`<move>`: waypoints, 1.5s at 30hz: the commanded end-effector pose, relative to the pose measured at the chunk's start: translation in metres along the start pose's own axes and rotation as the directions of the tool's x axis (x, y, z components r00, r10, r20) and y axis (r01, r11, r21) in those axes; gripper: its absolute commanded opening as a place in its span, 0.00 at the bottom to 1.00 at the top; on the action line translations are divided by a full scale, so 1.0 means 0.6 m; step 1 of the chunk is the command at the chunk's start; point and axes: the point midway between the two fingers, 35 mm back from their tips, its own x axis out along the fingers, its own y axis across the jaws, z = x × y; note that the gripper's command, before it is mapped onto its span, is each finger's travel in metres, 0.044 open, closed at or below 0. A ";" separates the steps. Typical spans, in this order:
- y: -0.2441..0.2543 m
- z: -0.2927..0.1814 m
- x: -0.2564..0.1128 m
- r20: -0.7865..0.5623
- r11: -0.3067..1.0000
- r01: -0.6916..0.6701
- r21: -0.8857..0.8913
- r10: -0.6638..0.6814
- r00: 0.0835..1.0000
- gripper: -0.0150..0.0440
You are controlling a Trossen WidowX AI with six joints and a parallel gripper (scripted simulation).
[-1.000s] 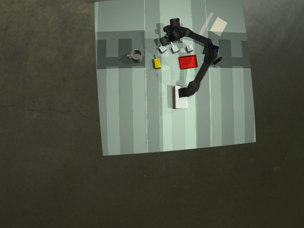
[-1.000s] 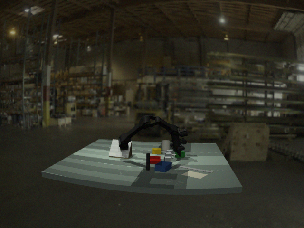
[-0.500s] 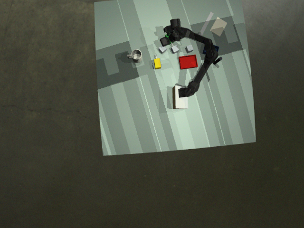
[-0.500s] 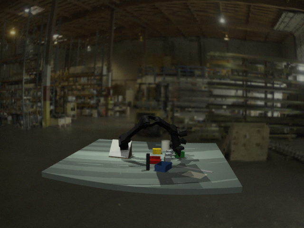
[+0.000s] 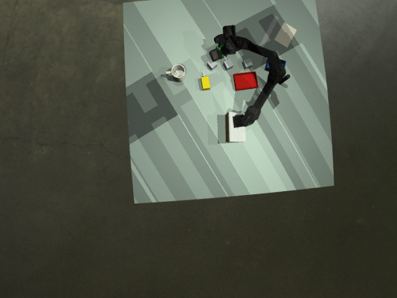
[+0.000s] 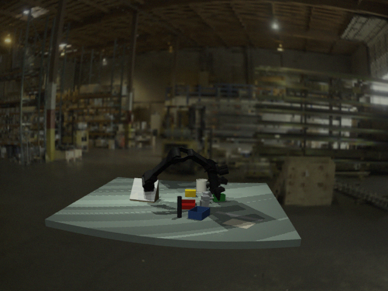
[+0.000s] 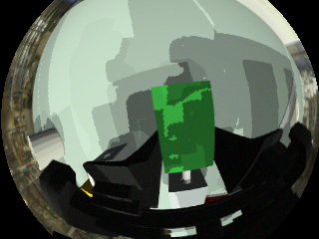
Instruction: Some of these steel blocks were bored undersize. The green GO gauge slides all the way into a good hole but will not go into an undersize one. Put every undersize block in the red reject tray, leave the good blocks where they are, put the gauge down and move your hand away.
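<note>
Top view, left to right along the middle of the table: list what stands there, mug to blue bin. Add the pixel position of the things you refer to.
white mug (image 5: 183, 74) (image 6: 200, 185) (image 7: 47, 145), yellow gauge block (image 5: 205, 83) (image 6: 190, 193), red reject tray (image 5: 245, 81) (image 6: 188, 207), blue open bin (image 5: 268, 66) (image 6: 197, 214)
</note>
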 end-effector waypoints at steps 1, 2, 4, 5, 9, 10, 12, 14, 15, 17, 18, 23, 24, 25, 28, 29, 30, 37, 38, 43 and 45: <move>-0.005 0.000 -0.007 0.012 1.000 0.003 0.003 -0.003 1.000 0.25; -0.005 -0.001 -0.008 0.012 1.000 0.003 0.003 -0.003 1.000 0.25; -0.005 -0.001 -0.008 0.012 1.000 0.003 0.003 -0.003 1.000 0.25; -0.005 -0.001 -0.008 0.012 1.000 0.003 0.003 -0.003 1.000 0.25; -0.005 -0.002 -0.008 0.012 1.000 0.003 0.003 -0.003 1.000 0.25; -0.005 -0.003 -0.008 0.012 1.000 0.003 0.003 -0.003 1.000 0.25; -0.005 -0.005 -0.008 0.012 1.000 0.003 0.003 -0.003 1.000 0.25; -0.004 -0.007 -0.009 0.011 1.000 0.003 0.003 -0.003 1.000 0.25; -0.004 -0.008 -0.009 0.011 1.000 0.003 0.003 -0.003 1.000 0.25; -0.004 -0.008 -0.009 0.011 1.000 0.003 0.003 -0.003 1.000 0.25; -0.004 -0.008 -0.009 0.011 1.000 0.003 0.003 -0.003 1.000 0.25; -0.004 -0.010 -0.009 0.011 1.000 0.003 0.003 -0.003 1.000 0.25; -0.004 -0.011 -0.010 0.011 1.000 0.003 0.003 -0.003 1.000 0.25; -0.004 -0.012 -0.010 0.011 1.000 0.003 0.003 -0.003 1.000 0.25; -0.005 -0.015 -0.010 0.011 1.000 0.003 0.003 -0.003 1.000 0.25; -0.005 -0.015 -0.010 0.011 1.000 0.003 0.003 -0.003 1.000 0.25; -0.005 -0.015 -0.010 0.011 1.000 0.003 0.003 -0.003 1.000 0.25; -0.005 -0.018 -0.011 0.011 1.000 0.003 0.003 -0.003 1.000 0.25; -0.004 -0.019 -0.012 0.011 1.000 0.003 0.003 -0.003 1.000 0.25; -0.004 -0.022 -0.013 0.011 1.000 0.003 0.003 -0.003 1.000 0.25; -0.004 -0.022 -0.013 0.011 1.000 0.003 0.003 -0.003 1.000 0.25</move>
